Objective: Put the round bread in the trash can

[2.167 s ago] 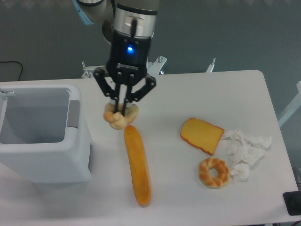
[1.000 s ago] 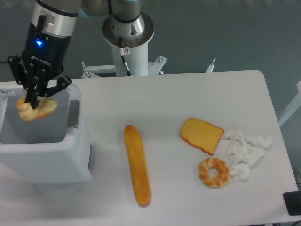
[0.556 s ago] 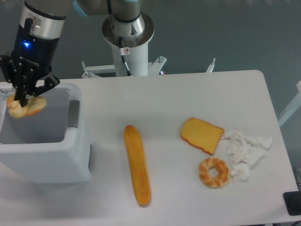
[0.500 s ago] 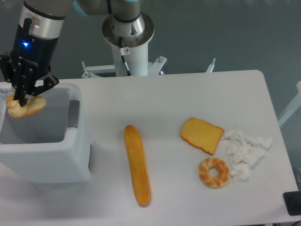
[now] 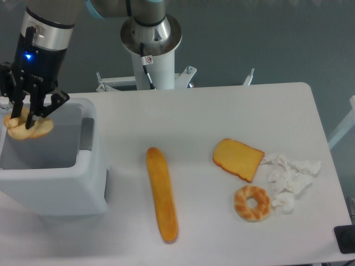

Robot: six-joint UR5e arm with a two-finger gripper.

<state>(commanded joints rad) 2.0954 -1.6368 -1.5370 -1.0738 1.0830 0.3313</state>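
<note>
The round bread [image 5: 42, 128], a pale lumpy roll, hangs over the left part of the opening of the white trash can [image 5: 61, 183]. My gripper [image 5: 25, 118] is directly above it, with its fingers spread apart on either side of the roll's top. The roll is still at the fingertips, above the bin's inside. The bin stands at the table's left edge, with a grey panel [image 5: 86, 133] on its right rim.
A long orange loaf [image 5: 162, 194] lies at the table's middle. A yellow wedge of bread [image 5: 238, 159], a golden-brown twisted ring [image 5: 252, 203] and crumpled white tissue [image 5: 291, 177] lie at the right. The robot's base [image 5: 150, 39] stands behind the table.
The gripper carried the roll from the table's middle left to above the bin. In the last half second its fingers have spread apart; the roll has stayed at about the same spot.
</note>
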